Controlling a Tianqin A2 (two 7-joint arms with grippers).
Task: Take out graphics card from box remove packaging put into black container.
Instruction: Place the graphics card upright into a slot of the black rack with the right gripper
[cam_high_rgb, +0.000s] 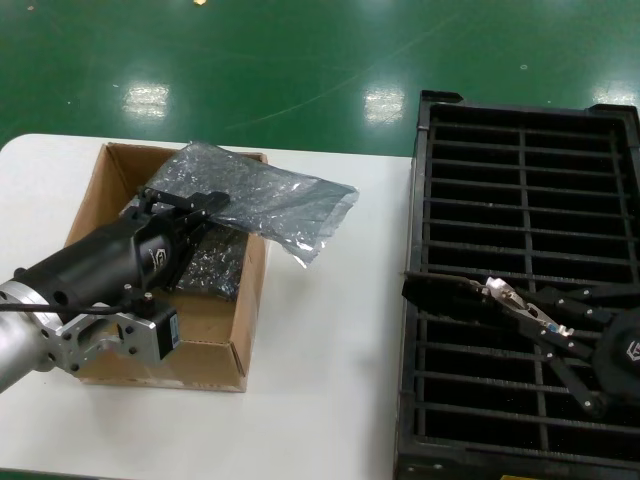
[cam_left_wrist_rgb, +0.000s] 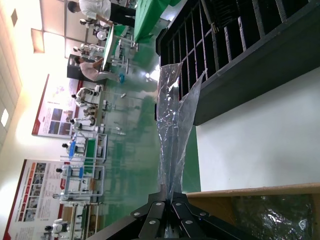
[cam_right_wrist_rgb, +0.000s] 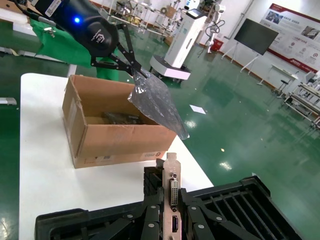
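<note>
The left gripper (cam_high_rgb: 200, 203) is closed on one end of the bag (cam_high_rgb: 262, 200), which hangs in the air over the far part of the box (cam_high_rgb: 228, 330) and reaches past its wall toward the crate (cam_high_rgb: 428, 110). The bag looks empty and flat, so the unpacking step seems to be done. The right gripper (cam_right_wrist_rgb: 170, 201) is clamped on the card (cam_right_wrist_rgb: 171, 187); in the right wrist view its silver bracket with a white port and a smaller port below it stands upright between the fingers. In the head view this gripper is over about the middle of the crate, and the card lies low across the ribs, but it cannot be told whether it already sits inside a slot. Judging from this, the card is out of the box and out of its bag, and what remains is to settle it in a slot and release it, and probably to put the bag somewhere. Inside the box other dark shiny packed boards (cam_high_rgb: 214, 262) are visible, so more cards may wait. About writing: a small round red mark and a line of print are on the near wall of the box in the right wrist view, too small to read; a white logo is on the left arm, not readable.
</note>
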